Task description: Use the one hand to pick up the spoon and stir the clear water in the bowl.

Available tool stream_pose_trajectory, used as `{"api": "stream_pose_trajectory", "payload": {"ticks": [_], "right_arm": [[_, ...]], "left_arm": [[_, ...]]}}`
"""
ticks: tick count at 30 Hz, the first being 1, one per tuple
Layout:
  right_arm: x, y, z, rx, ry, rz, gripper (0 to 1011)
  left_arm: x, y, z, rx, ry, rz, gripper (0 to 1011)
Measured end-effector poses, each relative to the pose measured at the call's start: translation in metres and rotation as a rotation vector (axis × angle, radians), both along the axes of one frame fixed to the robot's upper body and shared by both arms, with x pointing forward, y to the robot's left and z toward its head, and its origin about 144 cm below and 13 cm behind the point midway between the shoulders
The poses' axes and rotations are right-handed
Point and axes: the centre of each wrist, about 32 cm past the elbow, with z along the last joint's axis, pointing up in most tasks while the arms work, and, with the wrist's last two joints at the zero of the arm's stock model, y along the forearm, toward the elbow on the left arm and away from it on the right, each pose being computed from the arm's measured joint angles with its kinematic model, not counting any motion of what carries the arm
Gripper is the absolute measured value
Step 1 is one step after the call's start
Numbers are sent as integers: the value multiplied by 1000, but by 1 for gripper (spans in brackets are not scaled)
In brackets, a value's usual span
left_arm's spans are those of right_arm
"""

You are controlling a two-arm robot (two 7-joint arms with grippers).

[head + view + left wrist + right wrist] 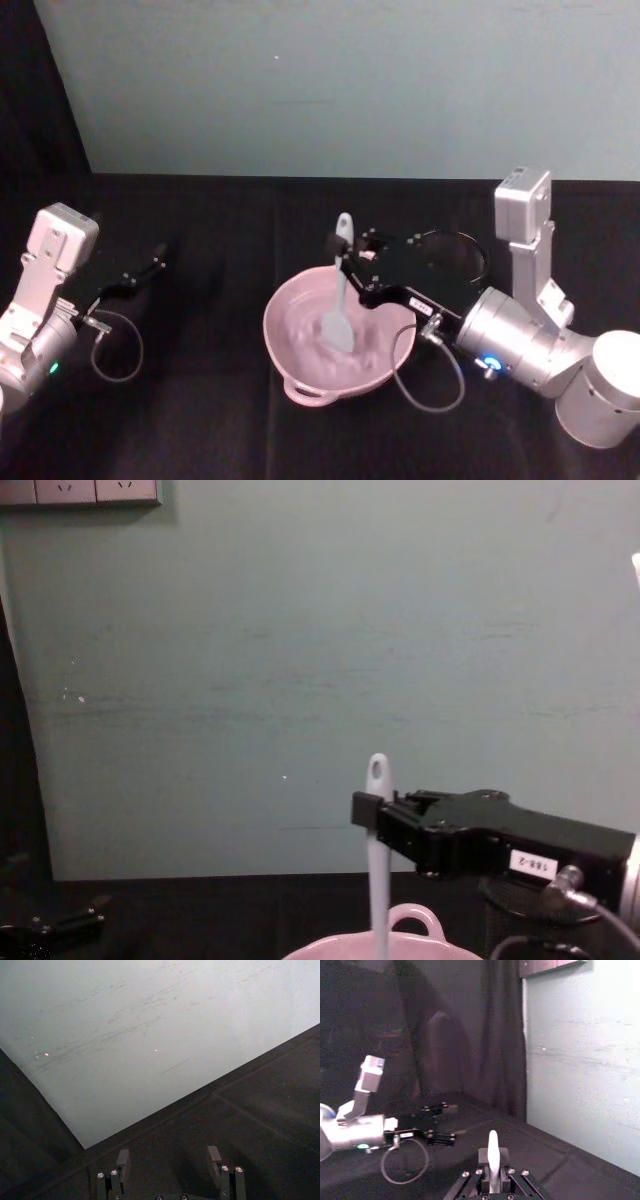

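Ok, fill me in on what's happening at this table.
The right gripper is shut on the handle of the white spoon, holding it upright with its blade down inside the pink bowl. So the spoon is picked up and in place for stirring. The left gripper sits idle at the left of the table, fingers open.

Four cameras round one black table.
Head view looks steeply down on the bowl; chest view sits low and near, facing the wall, sharing the spoon; wrist views look out along the left gripper and right gripper.
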Motion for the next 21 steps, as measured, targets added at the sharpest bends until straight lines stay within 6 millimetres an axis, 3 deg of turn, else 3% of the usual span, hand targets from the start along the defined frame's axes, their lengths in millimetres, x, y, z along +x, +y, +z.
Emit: {"api": "stream_pose_trajectory", "payload": {"ticks": [11, 21], "right_arm": [[0, 19, -6, 39, 31, 42, 114], [21, 27, -11, 70, 51, -7, 114]], "left_arm": [[0, 0, 0, 0, 0, 0, 1005], [0, 0, 0, 0, 0, 0, 1005]]}}
